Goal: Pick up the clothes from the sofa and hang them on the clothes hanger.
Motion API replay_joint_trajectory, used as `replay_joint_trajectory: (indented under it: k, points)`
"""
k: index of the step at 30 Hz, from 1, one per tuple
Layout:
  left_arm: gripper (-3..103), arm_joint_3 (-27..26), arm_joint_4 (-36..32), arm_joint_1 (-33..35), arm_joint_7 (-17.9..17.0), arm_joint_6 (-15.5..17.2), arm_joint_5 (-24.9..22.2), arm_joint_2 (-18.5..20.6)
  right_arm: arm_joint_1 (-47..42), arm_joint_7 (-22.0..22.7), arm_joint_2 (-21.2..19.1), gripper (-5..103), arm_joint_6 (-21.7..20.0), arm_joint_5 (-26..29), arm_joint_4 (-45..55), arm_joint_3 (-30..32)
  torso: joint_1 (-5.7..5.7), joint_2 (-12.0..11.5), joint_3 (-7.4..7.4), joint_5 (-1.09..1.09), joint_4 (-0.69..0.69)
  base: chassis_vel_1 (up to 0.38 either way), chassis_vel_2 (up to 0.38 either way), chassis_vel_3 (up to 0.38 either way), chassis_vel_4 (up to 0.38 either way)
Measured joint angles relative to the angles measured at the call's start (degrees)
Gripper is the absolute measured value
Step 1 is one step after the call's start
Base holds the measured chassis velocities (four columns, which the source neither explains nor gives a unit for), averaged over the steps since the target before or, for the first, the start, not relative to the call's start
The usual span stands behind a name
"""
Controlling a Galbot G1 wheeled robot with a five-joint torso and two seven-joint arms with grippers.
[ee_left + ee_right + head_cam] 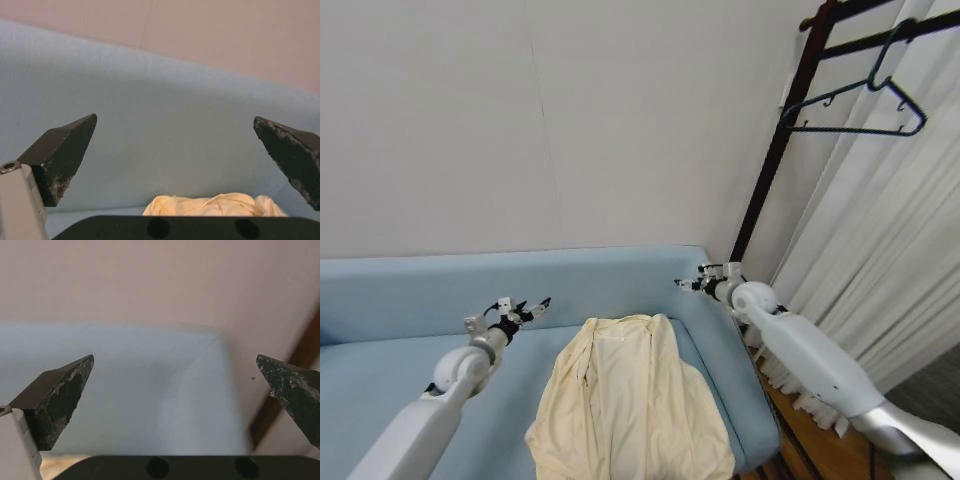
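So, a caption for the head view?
Left gripper and right gripper, both open, flank the cream garment on the blue sofa.

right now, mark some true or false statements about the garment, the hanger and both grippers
1. The cream garment lies on the seat of the light blue sofa. True.
2. The left gripper is shut on the garment. False: it is open, holds nothing, and hovers over the seat beside the garment.
3. The dark hanger on the wooden rack carries no clothing. True.
4. The right gripper grips the hanger. False: it is open and empty by the sofa's back corner, well below the hanger.
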Motion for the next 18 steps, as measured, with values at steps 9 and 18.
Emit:
replay_joint_trajectory:
  k: [9, 18]
  points:
    - [100, -5.90, -11.98, 6.46, -1.31, -0.51, 0.13, -1.22, 22.78, 31.71, -10.79, 100, 1.12, 19.79, 8.64, -3.36, 0.01, 0.00, 0.00, 0.00, 0.08, 0.000, 0.000, 0.000, 0.000]
    - [100, -6.89, -14.87, 8.41, -2.09, -0.53, 0.24, -3.57, 28.24, 27.74, -25.88, 100, 4.38, 34.98, 12.99, -0.43, 0.00, 0.00, -0.01, 0.03, -0.07, -0.006, -0.004, -0.003, -0.002]
